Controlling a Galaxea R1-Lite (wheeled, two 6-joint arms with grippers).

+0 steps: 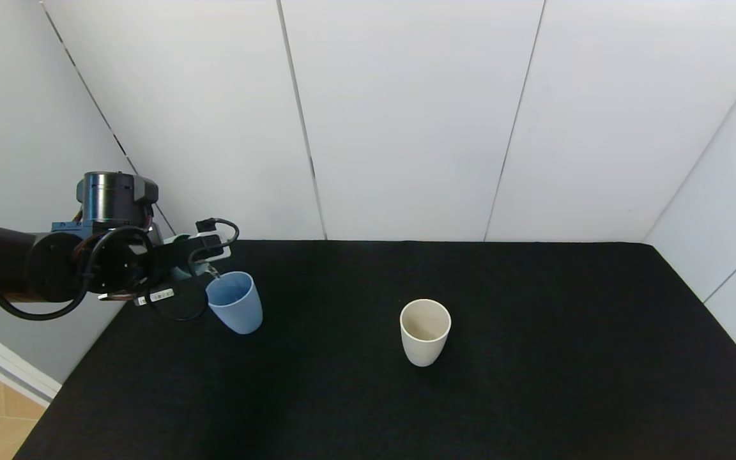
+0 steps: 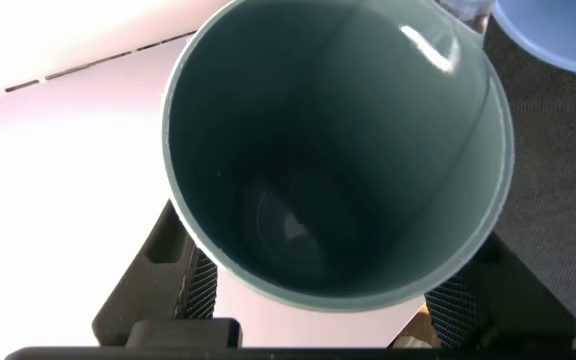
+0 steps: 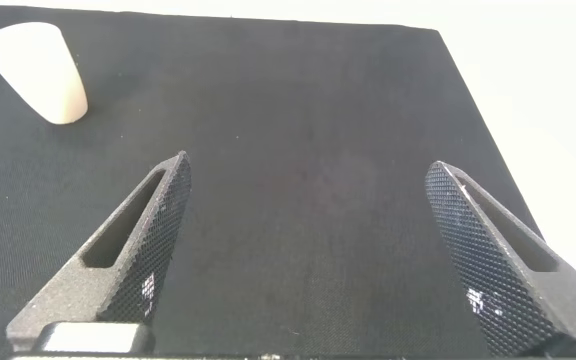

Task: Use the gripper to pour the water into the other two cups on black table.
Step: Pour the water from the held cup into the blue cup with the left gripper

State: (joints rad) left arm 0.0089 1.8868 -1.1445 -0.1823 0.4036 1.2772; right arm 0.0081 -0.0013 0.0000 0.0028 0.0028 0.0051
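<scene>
Water trickles from the teal cup (image 2: 338,150), clamped in the left gripper (image 1: 199,255) near the black table (image 1: 534,383)'s far-left corner, into the blue cup (image 1: 235,301). The cream cup (image 1: 425,331) stands mid-table. The right gripper (image 3: 308,250) hangs spread wide, holding nothing.

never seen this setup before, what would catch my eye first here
The left hand, at the black table's far left edge, holds a teal-green cup tipped over the light blue cup, a thin stream running into it. The cream-white cup stands alone near the table's middle. The right hand hovers open above bare tabletop.
</scene>
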